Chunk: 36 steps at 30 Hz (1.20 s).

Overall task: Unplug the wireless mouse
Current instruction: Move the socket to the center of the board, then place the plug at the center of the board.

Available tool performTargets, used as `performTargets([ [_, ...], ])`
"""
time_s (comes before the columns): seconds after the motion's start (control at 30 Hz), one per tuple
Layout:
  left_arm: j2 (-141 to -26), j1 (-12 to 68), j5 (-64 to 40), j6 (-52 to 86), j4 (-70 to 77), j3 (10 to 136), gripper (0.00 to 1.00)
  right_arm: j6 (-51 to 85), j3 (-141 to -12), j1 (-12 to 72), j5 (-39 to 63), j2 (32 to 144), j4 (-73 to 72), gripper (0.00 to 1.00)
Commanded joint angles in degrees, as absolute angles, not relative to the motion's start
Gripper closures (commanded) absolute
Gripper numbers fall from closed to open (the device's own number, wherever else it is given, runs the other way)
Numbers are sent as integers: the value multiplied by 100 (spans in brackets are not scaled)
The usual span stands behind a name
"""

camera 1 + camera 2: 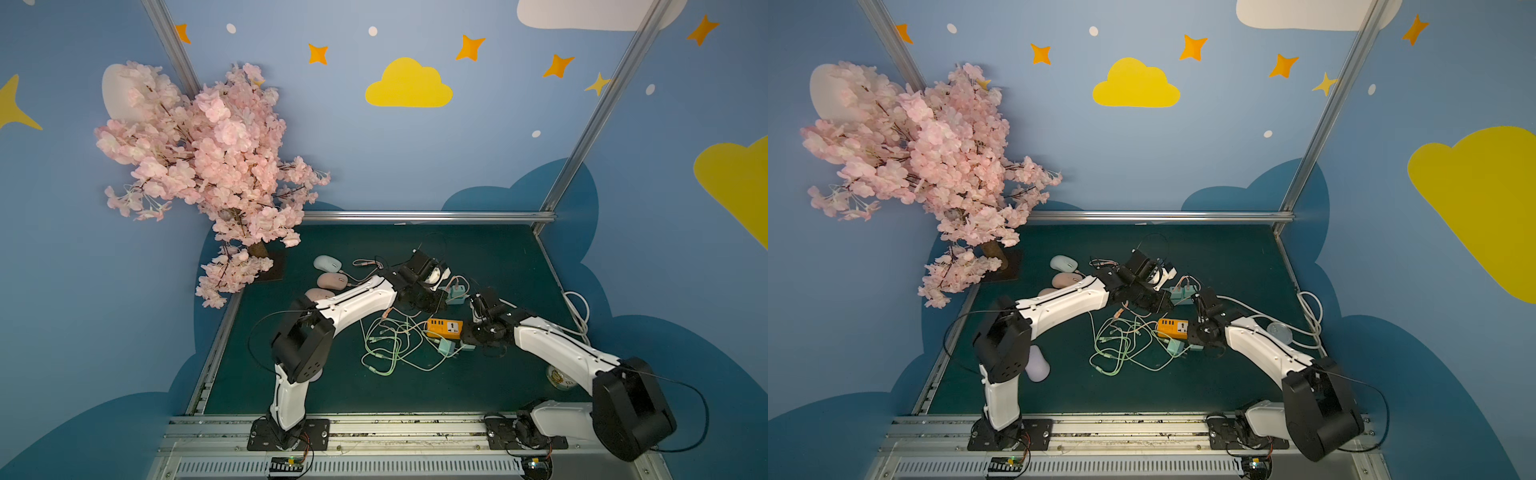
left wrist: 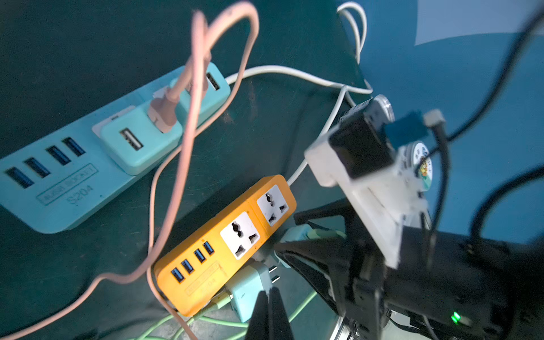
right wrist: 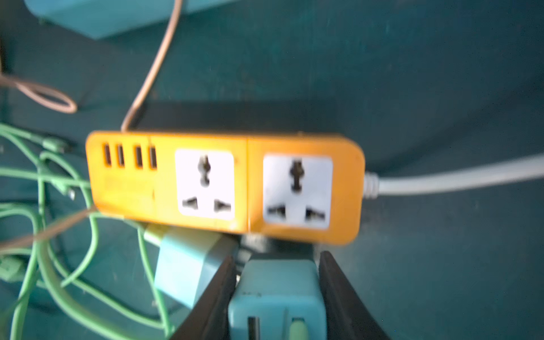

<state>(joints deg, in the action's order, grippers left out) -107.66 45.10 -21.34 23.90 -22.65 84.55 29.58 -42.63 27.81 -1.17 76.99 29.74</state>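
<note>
Left jaws are pressed together with nothing between them, low beside the orange power strip [image 2: 223, 247]; right jaws stand partly apart, clamped on a teal adapter [image 3: 276, 294] that sits just beside that strip. We see the dark green table [image 1: 478, 257] filling the lower middle of the frame, with a pink blossom tree [image 1: 208, 166] at its upper left corner. The left arm [image 1: 353, 303] and the right arm [image 1: 552, 345] reach in from the lower edge and meet near the centre. A teal power strip [image 2: 59, 188] lies near the orange one, carrying two adapters with a pink cable [image 2: 188, 117] plugged into one. Left of centre lie a mint mouse [image 1: 327, 263], a pink mouse [image 1: 332, 281] and a second pink mouse [image 1: 318, 294] half under the left arm; a pale lilac mouse [image 1: 1037, 363] sits lower left. We cannot tell which mouse is cabled. A second teal adapter [image 2: 250, 291] touches the orange strip, and green cables [image 1: 390, 345] tangle beside it
</note>
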Motion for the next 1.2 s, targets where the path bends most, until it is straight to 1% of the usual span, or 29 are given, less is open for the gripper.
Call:
performTargets([
  [0.0, -10380, 4403, -2069, 2467, -2132, 7757, 97, 2927, -4533, 2756, -118, 8030, 2668, 70],
  [0.2, -9631, 4105, -2001, 2639, -1833, 6633, 97, 2662, -4847, 2727, -559, 8442, 2567, 74],
  [0.47, -9226, 3829, -1925, 2549, -1936, 6320, 97, 2408, -5138, 2714, -1034, 8566, 2690, 77],
  [0.63, -9143, 3727, -1929, 2468, -1882, 6267, 97, 2478, -4891, 2733, -876, 8187, 2838, 73],
  [0.8, -9115, 3679, -2061, 2400, -1704, 6266, 97, 2615, -4376, 2794, -548, 7412, 3069, 66],
  [1.0, -9042, 3687, -2191, 2433, -1476, 6194, 97, 2855, -3887, 2911, -281, 6718, 3480, 65],
  [1.17, -8975, 3683, -2423, 2670, -1025, 5822, 97, 2874, -3600, 2927, 95, 6664, 3292, 63],
])
